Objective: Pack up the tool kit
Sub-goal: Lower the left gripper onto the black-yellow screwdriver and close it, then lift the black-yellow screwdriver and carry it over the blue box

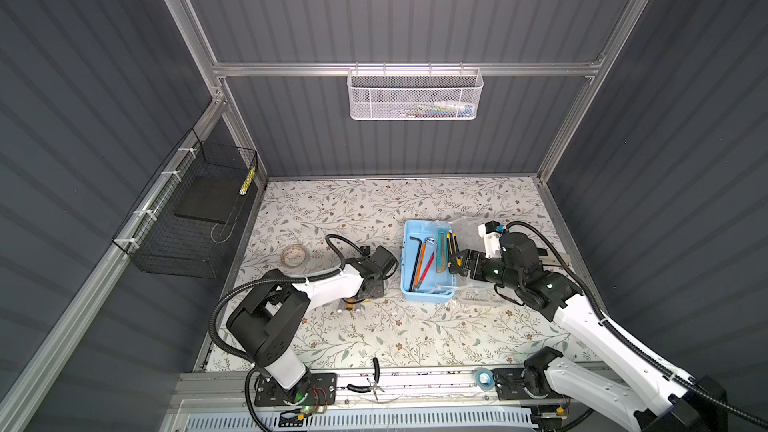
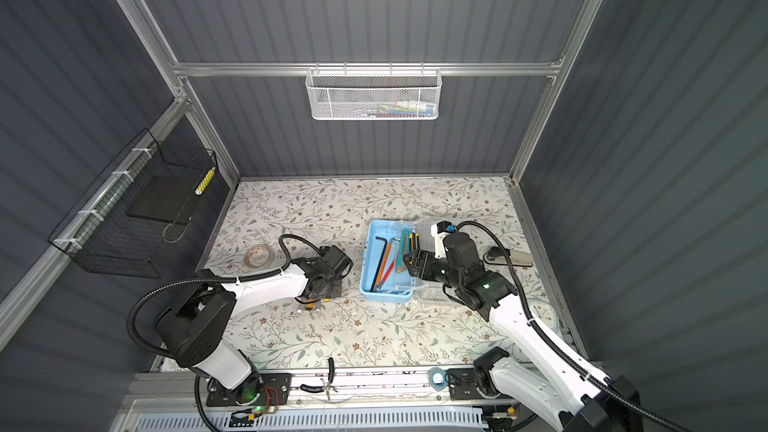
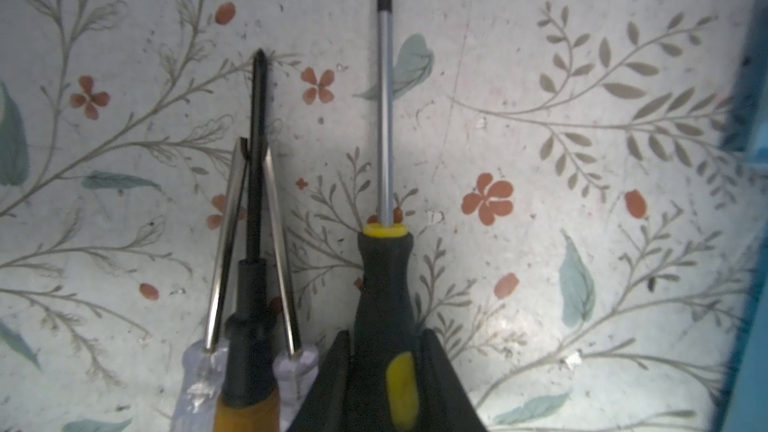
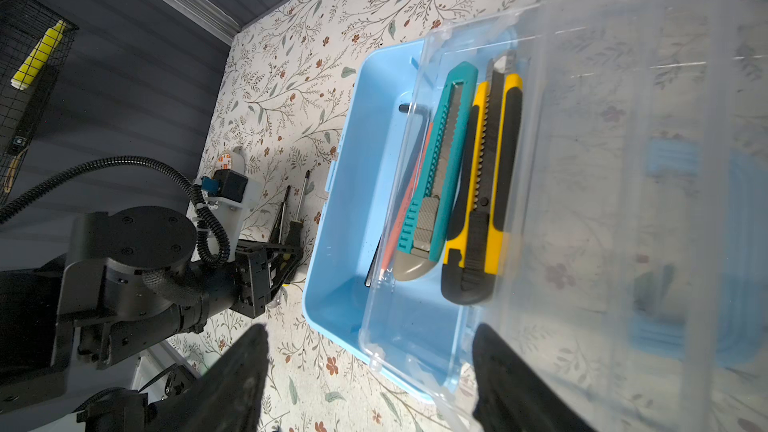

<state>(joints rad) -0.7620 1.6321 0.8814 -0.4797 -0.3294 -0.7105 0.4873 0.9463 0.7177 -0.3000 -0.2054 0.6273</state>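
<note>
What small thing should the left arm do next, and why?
Probably finish squeezing and lift. The fingers of the left gripper flank the handle of the black-and-yellow screwdriver, which lies flat on the table, while the light-blue box beside it sits open with tools already inside. Whether the grip is firm yet is unclear.

Left wrist cam: black-yellow screwdriver handle cropped by frame edge; left gripper fingers barely in frame, can't tell if they pinch it. Three slimmer screwdrivers cropped too. White mesh basket contents too small to ID. Hex key in plain view left of teal knife; clear lid blurred close-up.
</note>
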